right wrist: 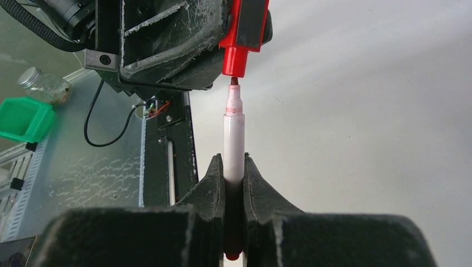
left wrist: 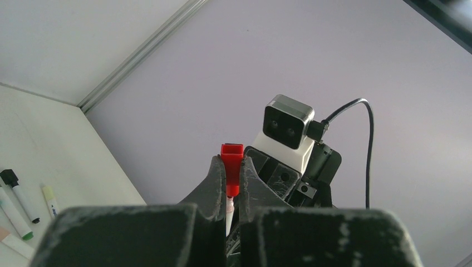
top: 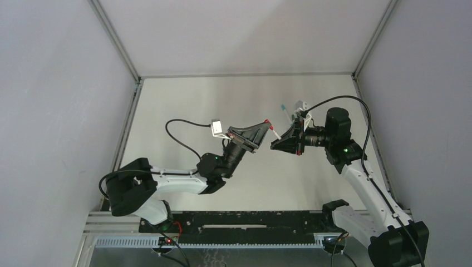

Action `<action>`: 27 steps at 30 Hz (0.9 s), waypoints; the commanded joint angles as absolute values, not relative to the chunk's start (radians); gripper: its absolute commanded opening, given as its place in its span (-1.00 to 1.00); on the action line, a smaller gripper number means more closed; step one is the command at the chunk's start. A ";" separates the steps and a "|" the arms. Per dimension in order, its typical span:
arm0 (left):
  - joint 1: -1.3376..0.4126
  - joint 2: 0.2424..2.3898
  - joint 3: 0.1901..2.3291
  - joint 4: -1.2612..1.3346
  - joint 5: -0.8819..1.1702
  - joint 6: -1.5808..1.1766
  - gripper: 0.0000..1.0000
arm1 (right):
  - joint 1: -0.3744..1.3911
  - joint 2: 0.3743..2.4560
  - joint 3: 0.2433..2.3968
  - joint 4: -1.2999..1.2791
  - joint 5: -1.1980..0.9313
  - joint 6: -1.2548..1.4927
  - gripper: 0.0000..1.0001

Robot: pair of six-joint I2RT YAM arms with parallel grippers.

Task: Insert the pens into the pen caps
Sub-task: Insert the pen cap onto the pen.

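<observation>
From above, the two arms meet in the air over the middle of the desk [top: 222, 94], slightly right of centre. The left pincer [top: 266, 123] reaches up and to the right and is clamped on a red cap [top: 268, 121]. The right pincer [top: 280, 139] reaches in from the right and grips a white-barrelled pen [top: 274, 131]. The pen slants from its fingers up toward the cap. Farther back, just beyond the right wrist, other pens [top: 285, 111] lie on the desk, one of them with a teal end.

In the left wrist view, the left pincer [left wrist: 231, 165] stands narrow, its two fingers pressed on either side of the red cap [left wrist: 231, 153]. The top of the cap sticks out above the fingertips. A sliver of the white pen [left wrist: 229, 214] shows below the cap, in the gap between the fingers. Beyond them is the right arm's wrist camera [left wrist: 286, 125]. At the left edge, several pens [left wrist: 19, 197] lie on the desk [left wrist: 44, 144], well apart from the pincers, with black, green, yellow-green and peach parts.

In the right wrist view, the right pincer [right wrist: 233, 162] is closed on the lower barrel of the pen [right wrist: 234, 128], which stands upright. Its dark red nib is right at the open mouth of the red cap [right wrist: 236, 61]. Whether the nib has entered the cap cannot be told. Off to the left, past the desk, sit a green bin [right wrist: 22, 117] and a glass jar [right wrist: 42, 83].
</observation>
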State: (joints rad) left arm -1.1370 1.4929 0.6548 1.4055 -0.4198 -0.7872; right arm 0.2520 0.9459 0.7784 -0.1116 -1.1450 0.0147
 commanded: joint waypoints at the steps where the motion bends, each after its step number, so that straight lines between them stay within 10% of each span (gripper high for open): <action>1: -1.143 1.503 0.687 1.437 -0.419 -0.801 -1.00 | 0.250 0.927 0.776 -0.077 -1.137 0.031 -1.00; 27: -1.159 1.551 0.662 1.385 -0.257 -0.846 -1.00 | 0.240 0.927 0.776 -0.075 -1.108 0.038 -1.00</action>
